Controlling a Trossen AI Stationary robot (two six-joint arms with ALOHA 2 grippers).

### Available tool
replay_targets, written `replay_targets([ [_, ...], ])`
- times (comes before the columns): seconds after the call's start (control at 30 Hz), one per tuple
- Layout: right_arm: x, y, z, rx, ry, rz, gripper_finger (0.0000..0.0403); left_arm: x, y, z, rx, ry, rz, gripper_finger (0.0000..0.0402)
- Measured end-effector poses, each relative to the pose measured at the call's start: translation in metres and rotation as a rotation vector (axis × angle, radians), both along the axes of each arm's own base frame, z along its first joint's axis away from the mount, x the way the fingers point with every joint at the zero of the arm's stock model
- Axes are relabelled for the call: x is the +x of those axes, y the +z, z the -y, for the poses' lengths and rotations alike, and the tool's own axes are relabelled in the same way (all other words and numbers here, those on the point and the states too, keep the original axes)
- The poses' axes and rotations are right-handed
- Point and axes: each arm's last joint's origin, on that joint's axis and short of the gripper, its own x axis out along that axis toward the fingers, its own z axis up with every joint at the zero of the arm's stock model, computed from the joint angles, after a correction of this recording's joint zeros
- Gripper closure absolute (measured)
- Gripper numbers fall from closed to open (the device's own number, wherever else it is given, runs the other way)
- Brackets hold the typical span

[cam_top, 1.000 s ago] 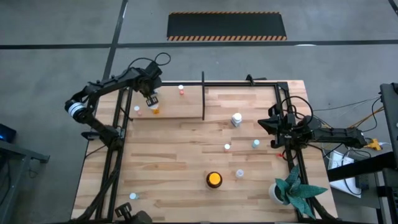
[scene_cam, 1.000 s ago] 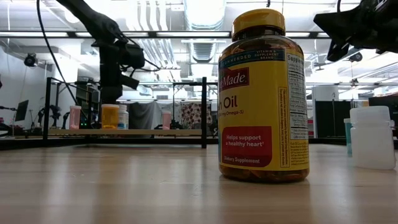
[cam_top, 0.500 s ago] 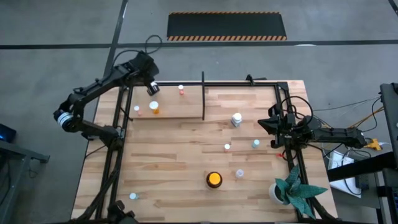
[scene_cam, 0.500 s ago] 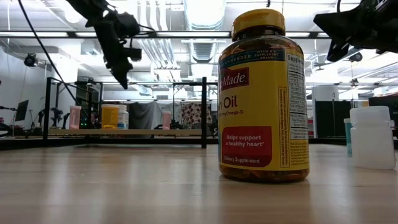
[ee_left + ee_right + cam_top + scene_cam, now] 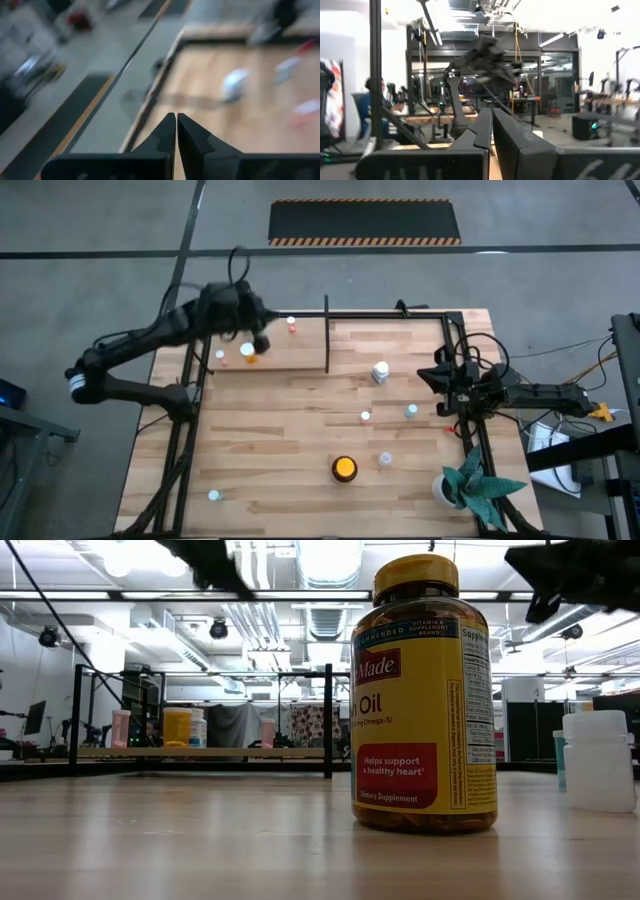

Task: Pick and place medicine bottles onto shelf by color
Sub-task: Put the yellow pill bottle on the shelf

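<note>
The left gripper point(image 5: 258, 340) hangs empty with its fingers pressed together above the far-left part of the shelf point(image 5: 290, 360), where small orange and pink bottles point(image 5: 248, 356) stand grouped, apparently sorted by color. The right gripper point(image 5: 432, 376), likewise closed on nothing, waits at the table's right edge. The large amber jar point(image 5: 344, 468) and several small bottles remain scattered on the table point(image 5: 260, 440), probably still to be shelved.
</note>
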Motion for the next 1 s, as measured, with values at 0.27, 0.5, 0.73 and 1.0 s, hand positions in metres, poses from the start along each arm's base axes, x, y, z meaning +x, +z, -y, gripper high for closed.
replay_targets([
  [0.27,0.023,0.036,-0.001,-0.113,0.05,-0.094,0.0394,0.012,0.002,0.095,-0.017,-0.418,0.332,0.0401],
  [0.5,0.058,0.059,-0.005,-0.135,0.197,-0.231,0.0394,0.019,-0.039,0.15,-0.045,-0.648,0.486,0.0401],
  [0.73,0.082,0.082,-0.023,-0.143,0.312,-0.299,0.0394,0.026,-0.082,0.17,-0.062,-0.716,0.515,0.0401],
  [1.0,0.106,0.104,-0.056,-0.161,0.453,-0.35,0.0394,0.041,-0.114,0.177,-0.066,-0.724,0.406,0.0401],
])
